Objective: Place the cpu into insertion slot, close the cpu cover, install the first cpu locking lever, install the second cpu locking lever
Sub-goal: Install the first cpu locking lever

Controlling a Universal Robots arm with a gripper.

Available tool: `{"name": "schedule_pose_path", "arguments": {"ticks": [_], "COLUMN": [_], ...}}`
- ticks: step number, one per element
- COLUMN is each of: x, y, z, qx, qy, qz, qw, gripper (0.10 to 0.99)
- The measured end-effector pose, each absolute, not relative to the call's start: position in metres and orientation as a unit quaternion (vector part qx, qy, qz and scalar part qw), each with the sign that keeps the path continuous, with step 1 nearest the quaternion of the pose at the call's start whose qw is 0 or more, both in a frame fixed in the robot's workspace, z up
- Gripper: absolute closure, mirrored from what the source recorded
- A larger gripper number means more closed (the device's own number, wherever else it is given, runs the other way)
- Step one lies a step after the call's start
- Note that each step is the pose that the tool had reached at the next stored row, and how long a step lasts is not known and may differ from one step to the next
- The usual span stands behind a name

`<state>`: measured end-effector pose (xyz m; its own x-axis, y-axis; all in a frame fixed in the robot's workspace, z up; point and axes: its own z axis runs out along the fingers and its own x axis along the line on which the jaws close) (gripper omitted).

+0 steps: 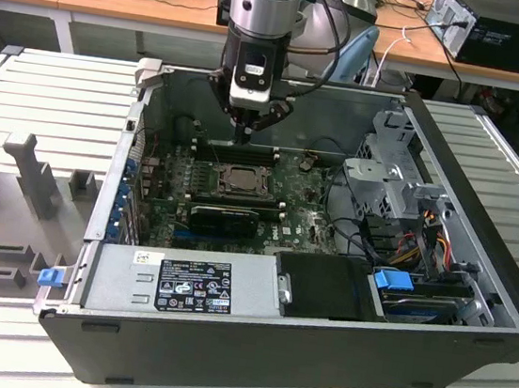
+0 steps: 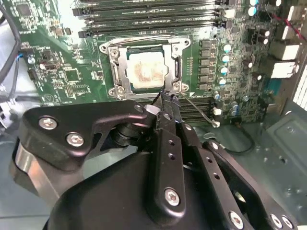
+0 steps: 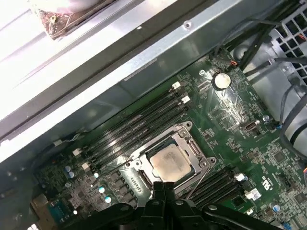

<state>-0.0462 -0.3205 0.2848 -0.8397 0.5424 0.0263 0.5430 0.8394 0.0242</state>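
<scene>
With the tool (image 2: 164,99) clenched shut at a corner of the cpu cover (image 2: 121,67), we fear its tips slipping off the thin locking lever (image 2: 201,112) and gouging the motherboard (image 2: 72,57).

No legible text: a black printed label (image 1: 193,286) on the grey power supply (image 1: 253,286), print indistinct.

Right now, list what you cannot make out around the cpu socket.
- Second wrist view: the claw covers the cpu cover's corner.
- First wrist view: the claw hides the cpu cover's nearest edge.
- Exterior view: around the cpu, too small to judge any latching.
</scene>
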Motion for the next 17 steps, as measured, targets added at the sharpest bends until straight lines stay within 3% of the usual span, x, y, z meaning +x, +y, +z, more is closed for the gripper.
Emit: {"name": "schedule_pose_path", "arguments": {"ticks": [14, 17], "x": [-0.0463, -0.0462], "y": [-0.3205, -0.3205], "z": [0.282, 0.2814], "qx": [-0.067, -0.028], "qy": [-0.998, -0.999], "qz": [-0.013, -0.013], "qw": [0.012, 0.007], "gripper": [0.98, 0.98]}}
